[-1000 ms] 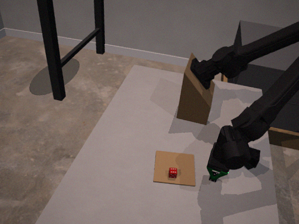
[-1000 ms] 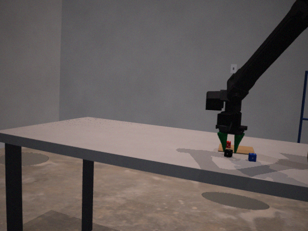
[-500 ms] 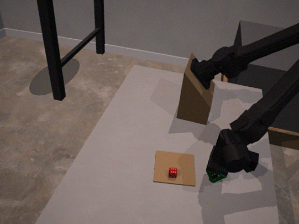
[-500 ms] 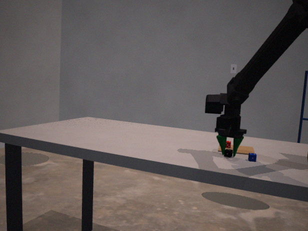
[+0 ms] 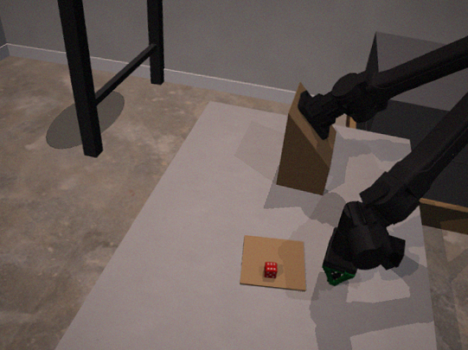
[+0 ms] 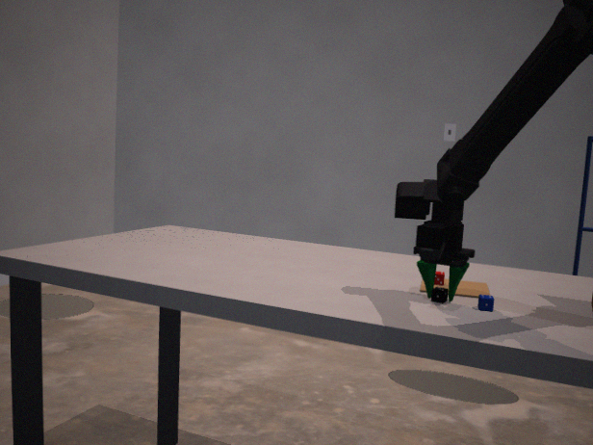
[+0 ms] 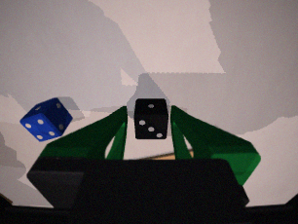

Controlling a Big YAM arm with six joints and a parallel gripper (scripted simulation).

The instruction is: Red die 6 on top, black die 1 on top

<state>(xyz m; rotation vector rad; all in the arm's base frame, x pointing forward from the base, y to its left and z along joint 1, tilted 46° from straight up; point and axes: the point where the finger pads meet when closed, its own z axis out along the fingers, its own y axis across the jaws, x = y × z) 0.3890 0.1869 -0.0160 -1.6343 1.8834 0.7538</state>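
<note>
Around black die [image 5: 337, 274] [image 6: 439, 295] [image 7: 151, 119], claw [image 5: 338, 281] [image 6: 441, 298] [image 7: 148, 111] part-open, gripping nothing; blue die [image 6: 485, 302] [image 7: 46, 120] near.

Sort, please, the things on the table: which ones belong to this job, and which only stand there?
For the job:
- red die
- black die
- mat
- blue die, to keep unturned

Only standing there:
- brown block, under another arm part
</note>
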